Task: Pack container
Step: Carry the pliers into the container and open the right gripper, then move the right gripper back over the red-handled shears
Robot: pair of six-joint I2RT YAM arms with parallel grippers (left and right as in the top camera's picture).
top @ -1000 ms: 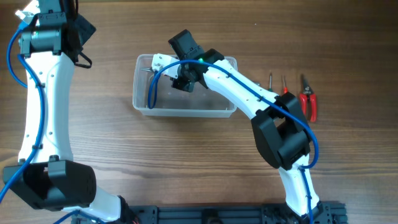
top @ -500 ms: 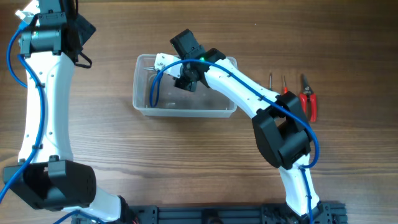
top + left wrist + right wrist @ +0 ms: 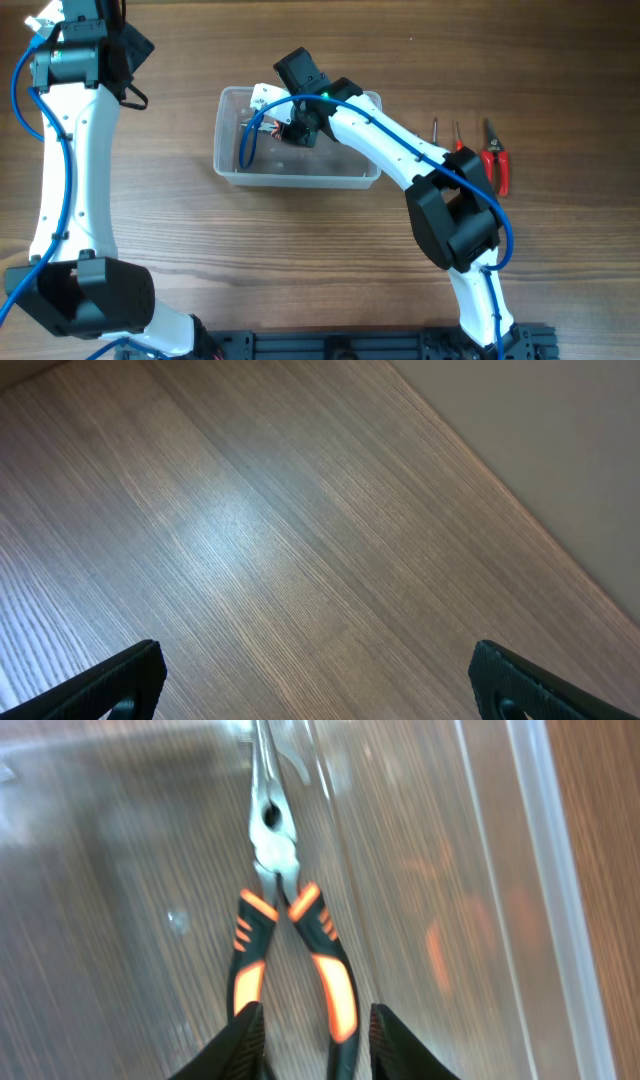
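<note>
The clear plastic container [image 3: 228,176] stands on the wooden table at centre left. My right gripper [image 3: 284,124] is down inside it, fingers apart. In the right wrist view, pliers with orange-and-black handles [image 3: 268,840] lie on the container floor, jaws pointing away. Their handles reach back between my open right fingers [image 3: 315,1025]. The container's rim [image 3: 560,870] runs along the right of that view. A bit of the orange handles [image 3: 263,126] shows from overhead. My left gripper [image 3: 130,92] is far off at the table's top left, open and empty over bare wood [image 3: 315,680].
Red-handled pruning shears [image 3: 496,166] lie on the table to the right of the container. Two small thin tools [image 3: 435,130] [image 3: 457,136] lie beside them. The right arm spans from the front right to the container.
My right gripper has shifted slightly inside the container. The pliers' orange handles now show beside it from overhead. The left arm has not moved.
</note>
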